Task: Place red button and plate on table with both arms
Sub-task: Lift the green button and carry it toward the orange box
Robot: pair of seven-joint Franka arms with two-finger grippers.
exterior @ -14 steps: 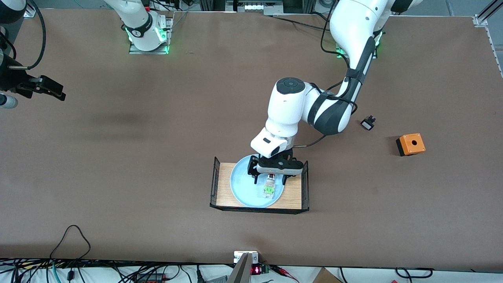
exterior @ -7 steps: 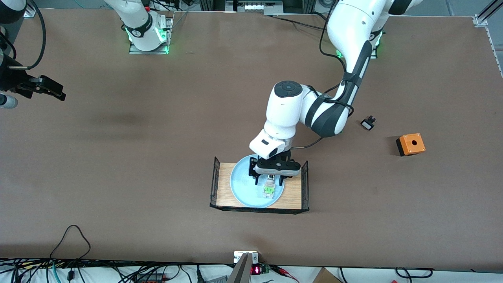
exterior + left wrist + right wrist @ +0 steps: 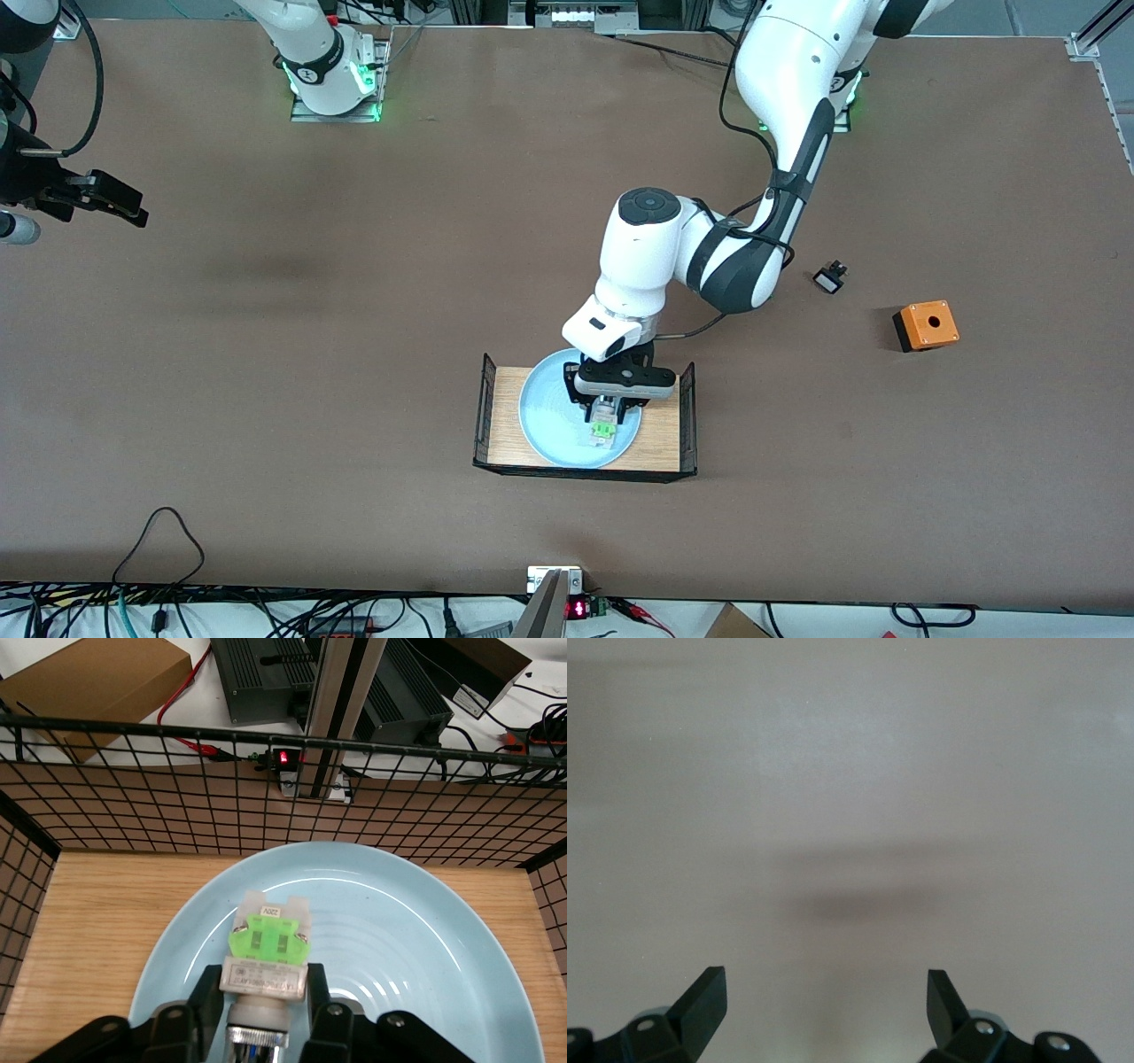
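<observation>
The red button (image 3: 605, 429) lies on the light blue plate (image 3: 542, 416), which sits in a small wooden tray (image 3: 664, 443) on the brown table (image 3: 354, 354). My left gripper (image 3: 605, 414) is down on the plate and shut on the button's silvery-white body. In the left wrist view the fingers (image 3: 205, 992) press both sides of the body (image 3: 264, 978), with the green block (image 3: 268, 943) sticking out over the plate (image 3: 425, 939). The red cap is hidden under the gripper. My right gripper (image 3: 124, 208) waits open and empty over the table's edge at the right arm's end; it also shows in the right wrist view (image 3: 824, 983).
The tray has black mesh ends (image 3: 484, 409) that stand up beside the plate; mesh also shows in the left wrist view (image 3: 133, 788). An orange box (image 3: 926, 325) and a small black-and-white part (image 3: 829, 278) lie toward the left arm's end.
My left gripper's fingers, spread wide around the button a second ago, have shut on its body. The hand sank a little. The right arm has not moved.
</observation>
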